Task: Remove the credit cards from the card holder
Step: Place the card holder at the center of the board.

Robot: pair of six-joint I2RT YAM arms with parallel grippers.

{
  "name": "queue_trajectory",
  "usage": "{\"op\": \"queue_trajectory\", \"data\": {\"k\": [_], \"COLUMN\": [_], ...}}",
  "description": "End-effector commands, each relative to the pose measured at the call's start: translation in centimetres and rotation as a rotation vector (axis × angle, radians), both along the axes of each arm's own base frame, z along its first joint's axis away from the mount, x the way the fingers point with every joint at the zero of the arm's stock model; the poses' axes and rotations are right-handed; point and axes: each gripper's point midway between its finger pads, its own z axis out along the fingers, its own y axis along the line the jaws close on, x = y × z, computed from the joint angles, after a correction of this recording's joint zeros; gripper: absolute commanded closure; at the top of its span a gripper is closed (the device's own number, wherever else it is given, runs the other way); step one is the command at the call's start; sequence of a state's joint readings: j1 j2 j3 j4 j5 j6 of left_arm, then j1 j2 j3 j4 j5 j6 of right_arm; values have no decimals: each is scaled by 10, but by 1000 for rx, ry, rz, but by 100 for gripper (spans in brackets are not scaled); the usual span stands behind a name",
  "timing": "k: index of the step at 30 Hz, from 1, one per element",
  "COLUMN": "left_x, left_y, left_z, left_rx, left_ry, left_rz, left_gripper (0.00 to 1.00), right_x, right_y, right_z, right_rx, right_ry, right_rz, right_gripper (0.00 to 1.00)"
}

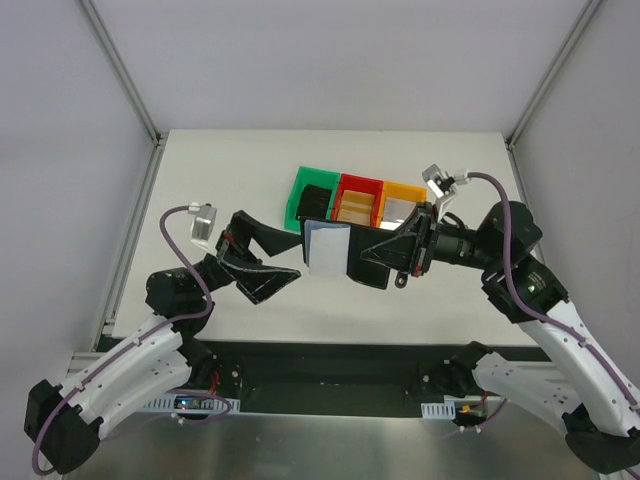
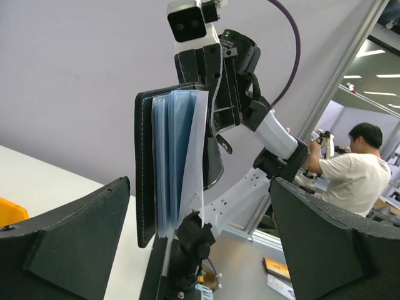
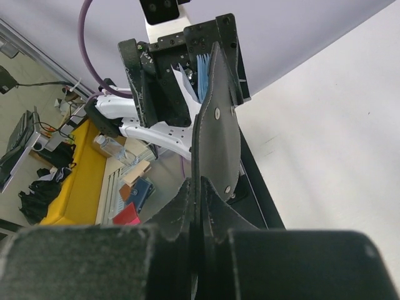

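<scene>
We clamp the stitched black card holder [image 1: 325,248] in the right claw [image 1: 354,256], left claw [image 1: 293,257] spread apart before it, coloured plastic bins [image 1: 358,184] behind.

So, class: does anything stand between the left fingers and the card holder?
Nothing visible does. The open left fingers face the card holder, which the right fingers pinch and hold up above the table. Only open air lies between them.

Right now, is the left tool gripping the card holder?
No, the left tool stands wide open, clamping nothing; the right tool alone pinches the card holder.
</scene>
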State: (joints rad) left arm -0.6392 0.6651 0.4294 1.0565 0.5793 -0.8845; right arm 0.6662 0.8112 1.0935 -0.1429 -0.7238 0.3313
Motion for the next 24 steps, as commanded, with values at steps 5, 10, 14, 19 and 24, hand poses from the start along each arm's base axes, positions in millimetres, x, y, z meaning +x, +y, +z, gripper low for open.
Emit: {"op": "queue_trajectory", "data": {"k": [5, 10, 14, 19, 24], "left_x": [-13, -18, -22, -25, -29], "left_y": [4, 2, 1, 4, 6], "left_z": [21, 28, 32, 35, 40], "left_rx": [-43, -43, -48, -56, -58], "left_ry": [-91, -127, -142, -156, -171], "left_rz": [-47, -75, -103, -102, -98], "left_gripper": [8, 17, 36, 49, 64], "right_x": [-10, -7, -4, 1, 6], "right_y": [1, 4, 6, 7, 8], "right_z": [21, 17, 17, 11, 4], "right_rx": [84, 75, 81, 72, 61], "right_ry": [-41, -26, -36, -30, -15], "right_rz": [58, 61, 58, 47, 38], "right_gripper": [100, 100, 100, 100, 100]}}
